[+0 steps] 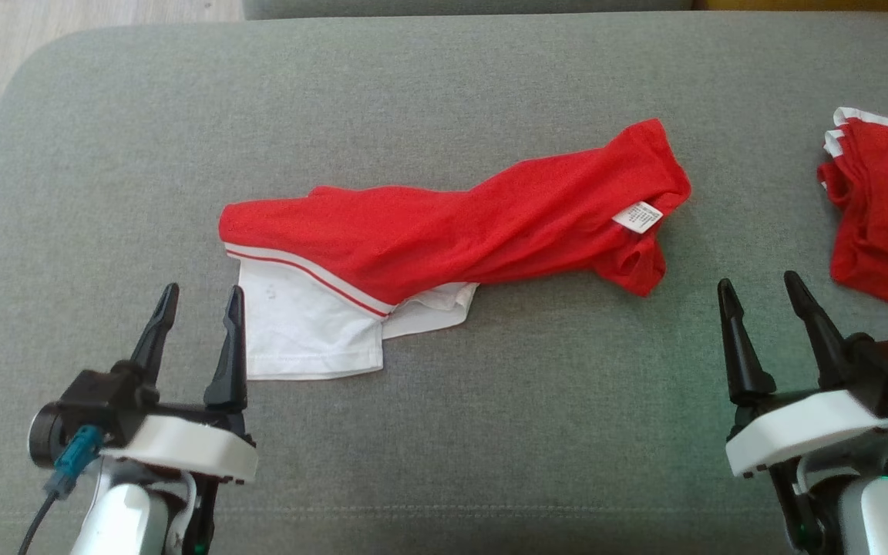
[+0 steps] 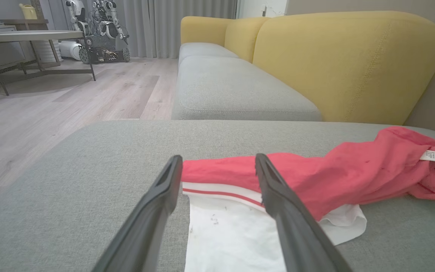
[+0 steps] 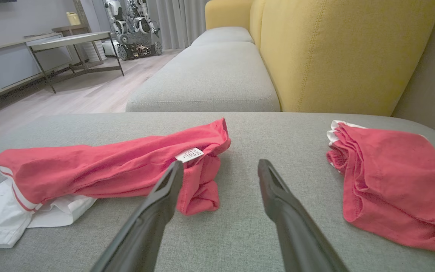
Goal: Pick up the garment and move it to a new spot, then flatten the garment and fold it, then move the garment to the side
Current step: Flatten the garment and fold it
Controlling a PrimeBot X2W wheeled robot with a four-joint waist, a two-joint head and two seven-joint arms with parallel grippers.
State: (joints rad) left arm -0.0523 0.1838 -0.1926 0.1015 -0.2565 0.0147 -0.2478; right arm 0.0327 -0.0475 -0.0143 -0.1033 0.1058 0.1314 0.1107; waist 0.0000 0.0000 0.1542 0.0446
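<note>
1. The left gripper (image 1: 205,287) sits at the near left of the cushion (image 1: 444,85), fingers spread wide and pointing away, holding nothing.
2. Just past its tips lies the white end (image 1: 305,331) of the garment (image 1: 452,227). Its inner finger stands at that end's left edge; I cannot tell whether it touches the cloth.
3. The right gripper (image 1: 757,279) waits at the near right, also spread wide and empty.
4. From there, the garment's red end, the one with the label (image 1: 637,216), lies farther off and to the left, with bare cushion between.
5. The garment is a rumpled roll across the middle of the cushion. Its long axis runs left to right, and the right end slants toward the far side.
6. The left arm looks the nearer of the two and needs only a short reach forward. The right arm would have to go left and away.
7. A second garment (image 1: 883,216) lies just beyond the right gripper, on its right, so that arm could easily take the wrong cloth.
</note>
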